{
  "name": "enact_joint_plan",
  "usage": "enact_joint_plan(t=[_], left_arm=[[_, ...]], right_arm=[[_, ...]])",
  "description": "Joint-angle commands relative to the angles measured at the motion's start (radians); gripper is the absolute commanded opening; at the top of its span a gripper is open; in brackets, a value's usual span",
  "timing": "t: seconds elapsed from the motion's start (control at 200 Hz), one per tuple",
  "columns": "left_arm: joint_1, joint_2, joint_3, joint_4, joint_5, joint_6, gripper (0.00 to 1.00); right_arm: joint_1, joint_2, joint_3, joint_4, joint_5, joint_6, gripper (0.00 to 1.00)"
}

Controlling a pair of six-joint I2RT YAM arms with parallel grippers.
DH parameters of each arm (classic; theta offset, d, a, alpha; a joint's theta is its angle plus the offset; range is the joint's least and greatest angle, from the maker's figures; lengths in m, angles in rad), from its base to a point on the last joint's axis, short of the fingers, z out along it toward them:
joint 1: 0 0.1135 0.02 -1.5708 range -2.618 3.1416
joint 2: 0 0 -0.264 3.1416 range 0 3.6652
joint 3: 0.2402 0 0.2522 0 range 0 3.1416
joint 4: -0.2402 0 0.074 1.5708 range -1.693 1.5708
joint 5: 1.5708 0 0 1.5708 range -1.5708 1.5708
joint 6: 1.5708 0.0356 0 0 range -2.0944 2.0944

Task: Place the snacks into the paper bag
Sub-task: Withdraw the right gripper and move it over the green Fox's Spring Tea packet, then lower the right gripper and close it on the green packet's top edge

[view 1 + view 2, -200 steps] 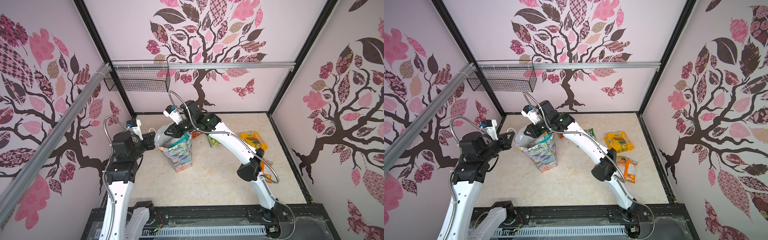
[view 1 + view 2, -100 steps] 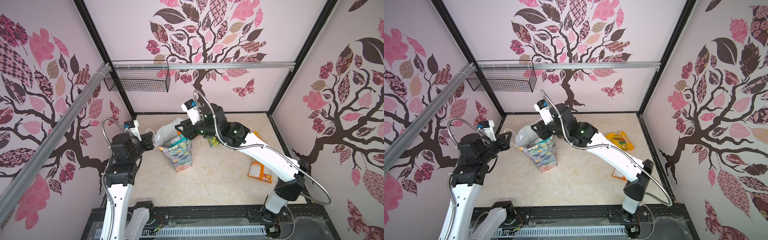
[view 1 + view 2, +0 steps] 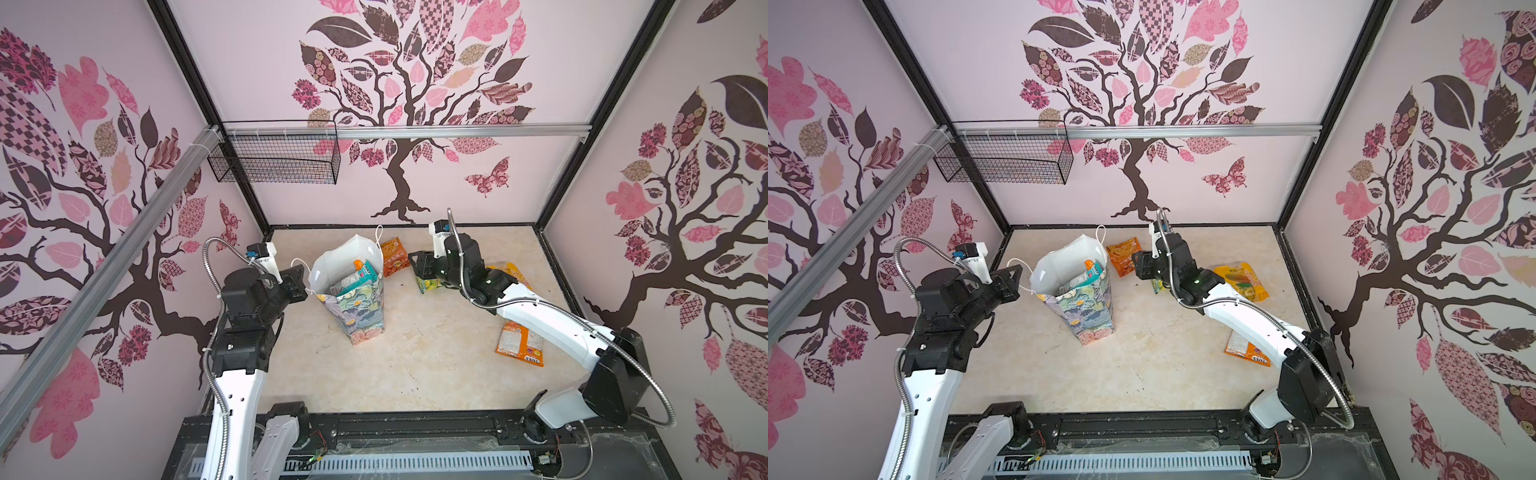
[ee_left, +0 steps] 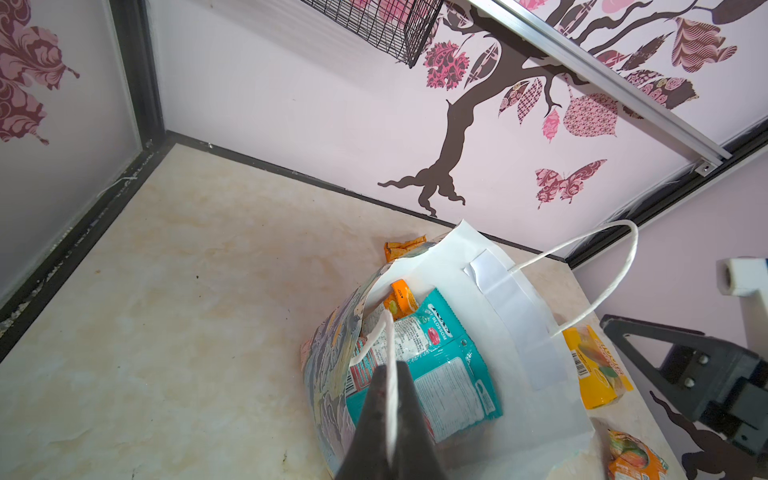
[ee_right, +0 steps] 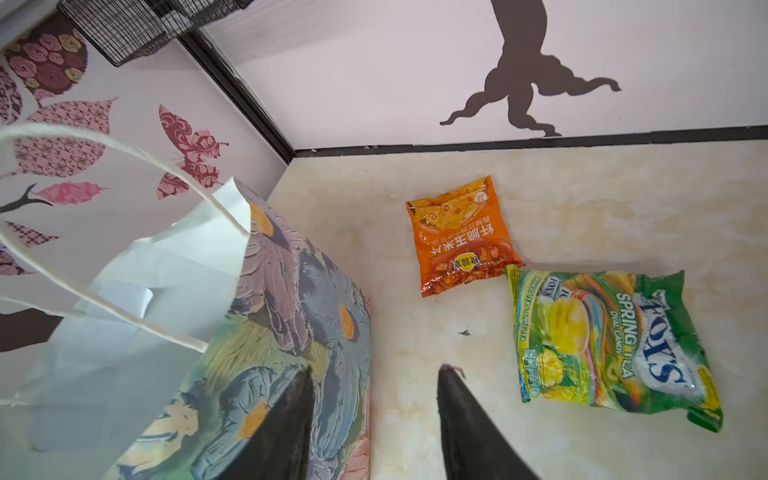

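The floral paper bag (image 3: 361,309) (image 3: 1088,316) stands upright with its mouth open in both top views. A teal snack (image 4: 440,365) and an orange one (image 4: 401,297) lie inside it. My left gripper (image 4: 390,374) (image 3: 303,286) is shut on the bag's white cord handle (image 4: 388,332), at the bag's left rim. My right gripper (image 5: 376,370) (image 3: 417,270) is open and holds nothing, low over the floor just right of the bag. An orange packet (image 5: 461,241) and a green candy packet (image 5: 602,340) lie on the floor beyond its fingers. A yellow packet (image 3: 1241,282) lies under its arm.
An orange-and-white packet (image 3: 519,343) lies on the floor at the right, partly under the right arm. A black wire basket (image 3: 274,160) hangs on the back wall at the left. Walls close the floor on three sides.
My right gripper has pulled back from over the bag's mouth to the floor on the bag's right, and its jaws have widened. The left gripper has kept its hold on the handle.
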Motion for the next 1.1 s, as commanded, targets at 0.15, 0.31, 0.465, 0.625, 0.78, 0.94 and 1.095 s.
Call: enact_joint_plan(t=[0.15, 0.31, 0.465, 0.625, 0.78, 0.94, 1.095], left_arm=[[0.004, 0.01, -0.016, 0.015, 0.02, 0.009, 0.0], [0.004, 0.03, -0.015, 0.015, 0.045, 0.007, 0.0], [0.005, 0.05, -0.004, 0.005, 0.067, 0.009, 0.0], [0.005, 0.043, -0.009, 0.01, 0.066, 0.007, 0.0], [0.005, 0.039, -0.01, 0.012, 0.063, 0.007, 0.0], [0.004, 0.038, -0.006, 0.009, 0.07, 0.005, 0.0], [0.004, 0.033, -0.005, 0.008, 0.07, 0.007, 0.0]], right_arm=[[-0.21, -0.003, -0.262, 0.368, -0.159, 0.239, 0.53], [-0.31, 0.056, -0.424, 0.631, -0.241, 0.433, 0.52], [-0.323, 0.078, -0.434, 0.596, -0.177, 0.415, 0.57], [-0.329, 0.085, -0.494, 0.651, -0.083, 0.421, 0.6], [-0.349, 0.117, -0.489, 0.636, -0.095, 0.427, 0.63], [-0.358, 0.134, -0.499, 0.644, -0.103, 0.437, 0.65], [-0.376, 0.149, -0.507, 0.637, -0.104, 0.434, 0.65]])
